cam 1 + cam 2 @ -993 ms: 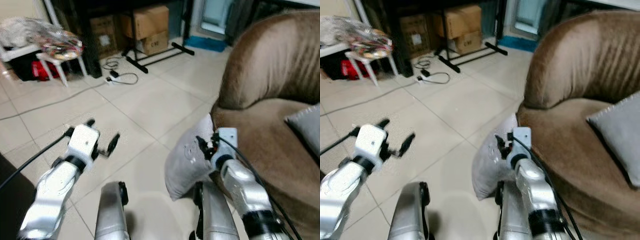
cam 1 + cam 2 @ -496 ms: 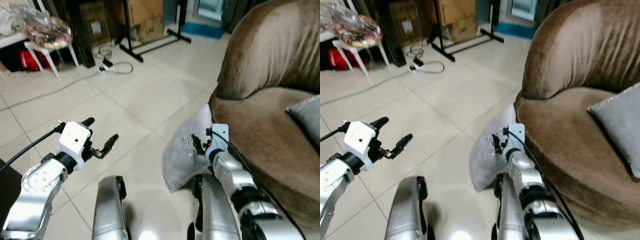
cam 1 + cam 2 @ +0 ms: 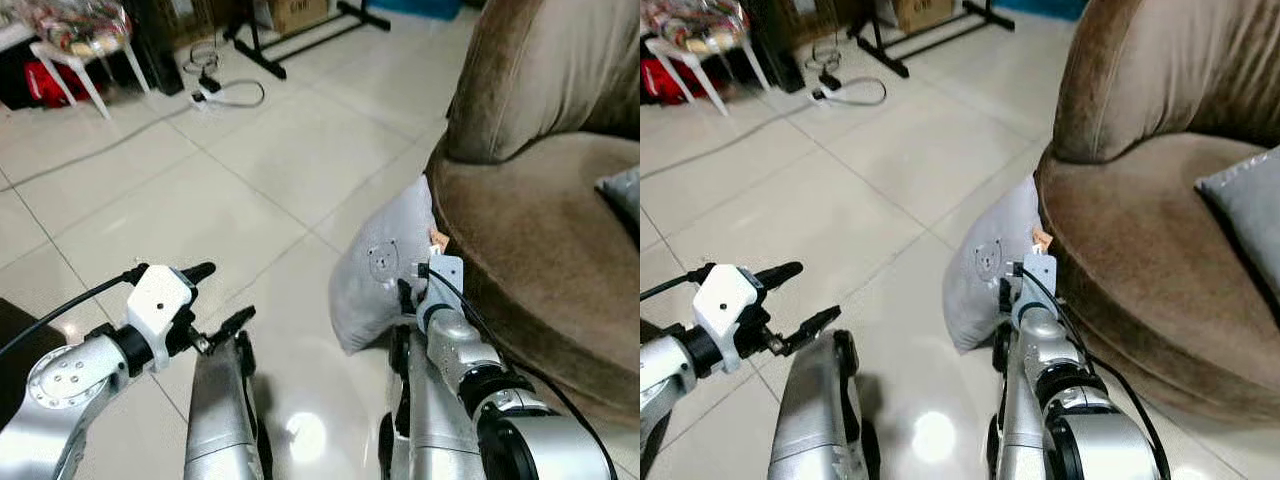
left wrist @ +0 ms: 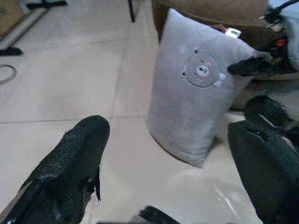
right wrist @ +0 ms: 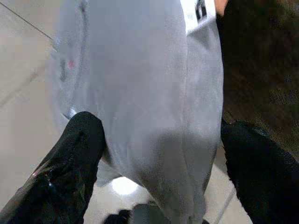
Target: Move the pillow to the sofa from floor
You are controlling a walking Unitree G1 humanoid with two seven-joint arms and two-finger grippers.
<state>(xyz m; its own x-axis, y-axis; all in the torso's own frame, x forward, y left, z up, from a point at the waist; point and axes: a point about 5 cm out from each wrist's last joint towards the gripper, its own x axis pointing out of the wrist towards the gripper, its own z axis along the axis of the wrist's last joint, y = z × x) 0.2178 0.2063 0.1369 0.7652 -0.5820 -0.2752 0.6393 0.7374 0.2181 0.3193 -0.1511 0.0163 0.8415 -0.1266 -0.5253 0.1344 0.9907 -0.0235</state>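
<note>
A grey pillow (image 3: 383, 262) with a small bear face stands on edge on the tiled floor and leans against the front of the brown sofa (image 3: 530, 230). My right gripper (image 3: 414, 292) is at the pillow's lower right edge. In the right wrist view its two black fingers (image 5: 70, 158) stand open, one on each side of the pillow (image 5: 149, 93). My left gripper (image 3: 222, 296) hovers open and empty over the floor to the pillow's left, pointing at the pillow (image 4: 196, 84).
A second grey pillow (image 3: 1250, 200) lies on the sofa seat. My own legs (image 3: 215, 400) stand just below the grippers. Far back are a white stool (image 3: 70, 45), a power strip with cables (image 3: 215, 85) and a black stand (image 3: 290, 45).
The camera has tilted down and moved closer to the sofa. My left gripper has dropped lower and nearer to my body. The right gripper stays at the pillow.
</note>
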